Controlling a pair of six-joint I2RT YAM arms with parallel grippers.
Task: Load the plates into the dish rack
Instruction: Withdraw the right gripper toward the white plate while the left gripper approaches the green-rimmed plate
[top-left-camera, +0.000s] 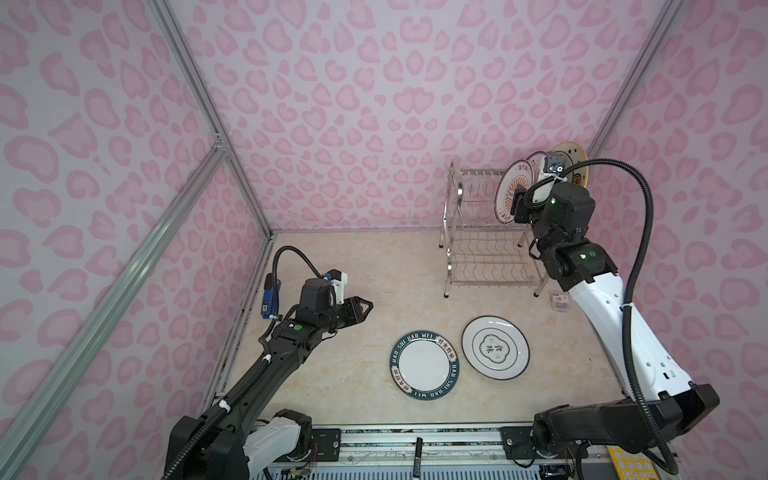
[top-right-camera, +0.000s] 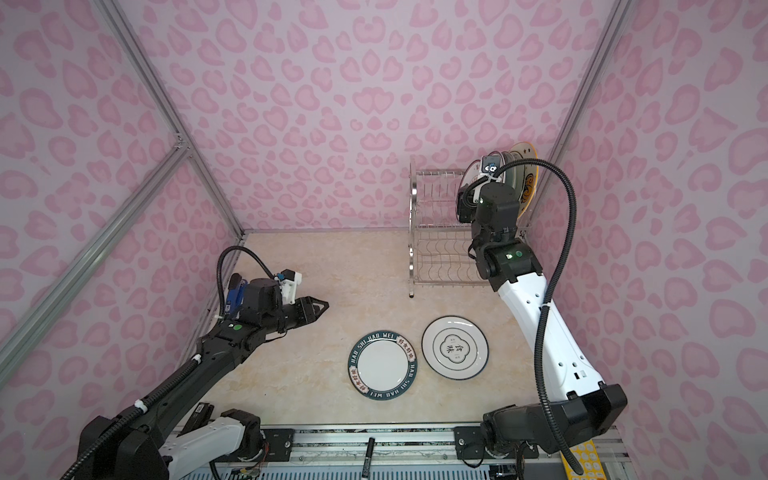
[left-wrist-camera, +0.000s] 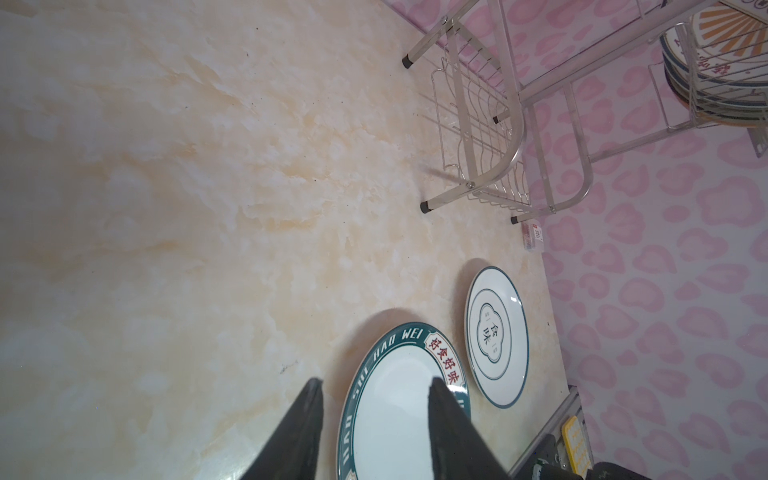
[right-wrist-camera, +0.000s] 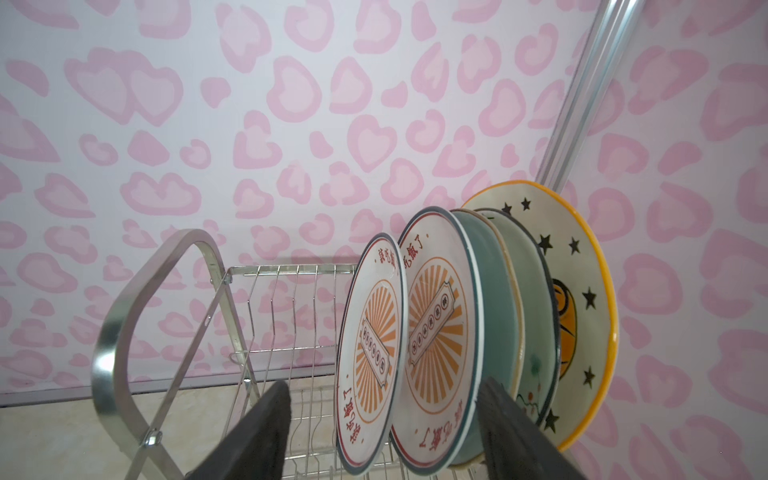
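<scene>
The chrome dish rack (top-left-camera: 486, 266) (top-right-camera: 440, 266) stands at the back right. Several plates stand upright at the right end of its upper tier: two orange sunburst plates (right-wrist-camera: 372, 353) (right-wrist-camera: 440, 332), a pale blue one (right-wrist-camera: 494, 311), a cream floral one (right-wrist-camera: 530, 316) and the star plate with orange rim (right-wrist-camera: 582, 257). My right gripper (right-wrist-camera: 384, 384) (top-left-camera: 519, 203) is open, its fingers wide on either side of the sunburst plates' lower edges, holding nothing. A dark-teal lettered plate (top-left-camera: 424, 365) (left-wrist-camera: 399, 415) and a white emblem plate (top-left-camera: 496, 348) (left-wrist-camera: 496, 336) lie flat on the table. My left gripper (top-left-camera: 368, 307) (left-wrist-camera: 374, 381) hovers open and empty, left of the lettered plate.
A small red-and-white packet (top-left-camera: 559, 301) lies by the rack's front right foot. A black marker (top-left-camera: 417, 455) and a yellow sheet (top-left-camera: 627, 461) sit at the front rail. A blue device (top-left-camera: 270, 297) lies on the table by the left wall. Pink patterned walls enclose the table.
</scene>
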